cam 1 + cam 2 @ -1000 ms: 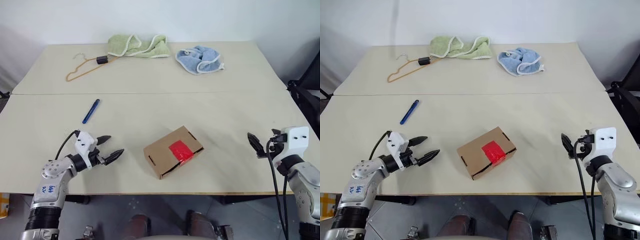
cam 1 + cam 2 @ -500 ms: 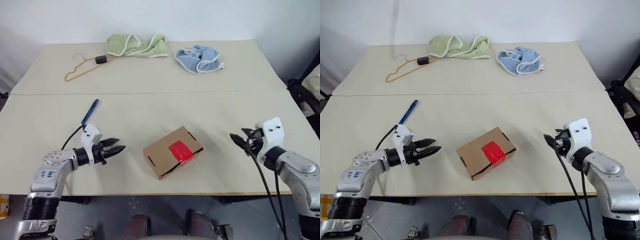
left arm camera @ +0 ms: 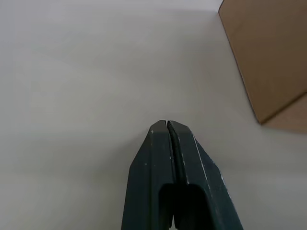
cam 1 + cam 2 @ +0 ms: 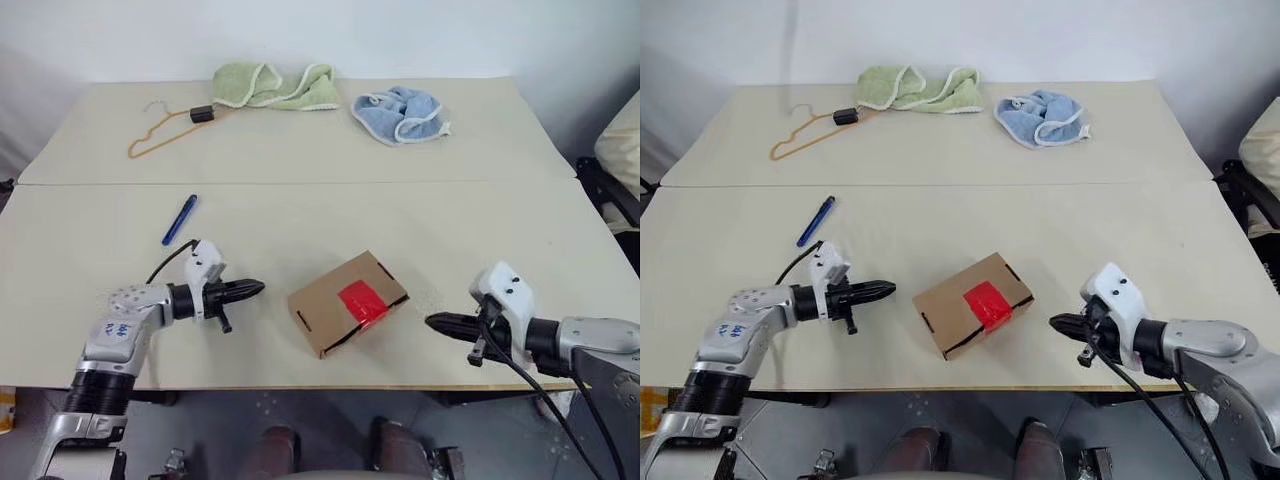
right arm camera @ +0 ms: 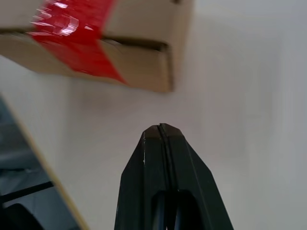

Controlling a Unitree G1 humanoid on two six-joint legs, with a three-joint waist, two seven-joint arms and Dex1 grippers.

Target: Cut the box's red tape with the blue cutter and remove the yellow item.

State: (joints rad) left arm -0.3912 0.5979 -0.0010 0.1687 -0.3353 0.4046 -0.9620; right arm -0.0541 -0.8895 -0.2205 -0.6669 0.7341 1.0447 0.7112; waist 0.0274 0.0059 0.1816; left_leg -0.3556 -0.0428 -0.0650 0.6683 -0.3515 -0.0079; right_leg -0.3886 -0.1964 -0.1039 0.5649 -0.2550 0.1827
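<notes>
The brown cardboard box (image 4: 347, 302) lies closed near the table's front edge, with the red tape (image 4: 361, 303) across its top seam. The blue cutter (image 4: 180, 220) rests on the table behind and to the left of the box. My left gripper (image 4: 258, 288) is shut and empty, pointing at the box's left end with a small gap between them. My right gripper (image 4: 432, 321) is shut and empty, pointing at the box's right side from a short way off. The box (image 5: 144, 57) and its red tape (image 5: 76, 38) also show in the right wrist view. The yellow item is partly in view at the lower left.
At the table's (image 4: 300, 215) far side lie an orange wire hanger (image 4: 165, 132), a light green towel (image 4: 272, 87) and a blue cloth (image 4: 402, 115). A seam runs across the tabletop behind the cutter.
Both grippers closed from open to shut. The left hand moved right toward the box. The right hand swung left and back toward me, turning its fingers toward the box.
</notes>
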